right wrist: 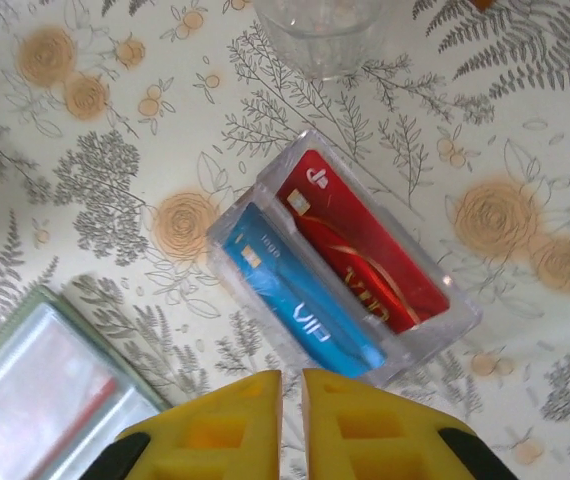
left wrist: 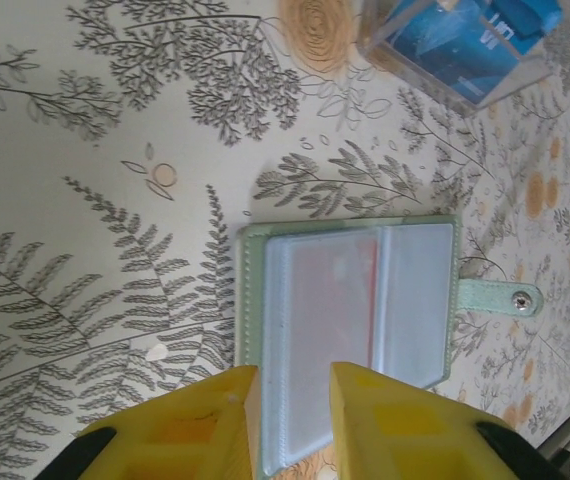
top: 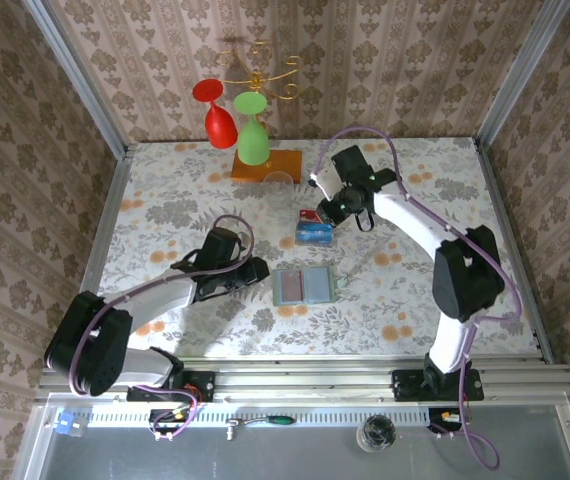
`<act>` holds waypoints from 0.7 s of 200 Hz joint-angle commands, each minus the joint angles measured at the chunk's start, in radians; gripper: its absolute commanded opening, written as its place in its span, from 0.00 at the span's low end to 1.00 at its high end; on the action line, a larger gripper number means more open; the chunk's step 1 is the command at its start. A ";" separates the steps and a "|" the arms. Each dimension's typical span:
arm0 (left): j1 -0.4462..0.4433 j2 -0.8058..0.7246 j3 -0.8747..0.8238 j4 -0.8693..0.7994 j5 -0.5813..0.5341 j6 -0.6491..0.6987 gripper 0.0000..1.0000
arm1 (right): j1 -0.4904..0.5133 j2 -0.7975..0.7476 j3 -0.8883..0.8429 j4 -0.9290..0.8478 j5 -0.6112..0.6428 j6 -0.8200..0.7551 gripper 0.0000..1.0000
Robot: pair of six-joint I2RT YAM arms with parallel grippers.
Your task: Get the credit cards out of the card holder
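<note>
Since a red card (left wrist: 330,300) seems left in the card holder (left wrist: 248,300), the parted left claw (left wrist: 293,410) should pinch it; the right claw (right wrist: 292,420) sits slightly open.

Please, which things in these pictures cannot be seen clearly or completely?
Left wrist view: one edge of the card holder, hidden by the left gripper; its frosted sleeve blurs the reddish shape inside.
Right wrist view: the glass, cut off by the top edge.
Top view: the print on the credit cards, too small to read.
</note>
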 commanded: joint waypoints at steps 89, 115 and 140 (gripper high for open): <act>-0.113 0.029 -0.018 0.012 -0.077 -0.062 0.20 | 0.128 -0.226 -0.313 0.163 -0.078 0.602 0.11; -0.131 0.049 -0.037 0.029 -0.084 -0.071 0.15 | 0.167 -0.227 -0.352 0.164 -0.090 0.651 0.12; -0.132 0.071 -0.051 0.067 -0.070 -0.077 0.10 | 0.183 -0.209 -0.384 0.181 -0.129 0.688 0.13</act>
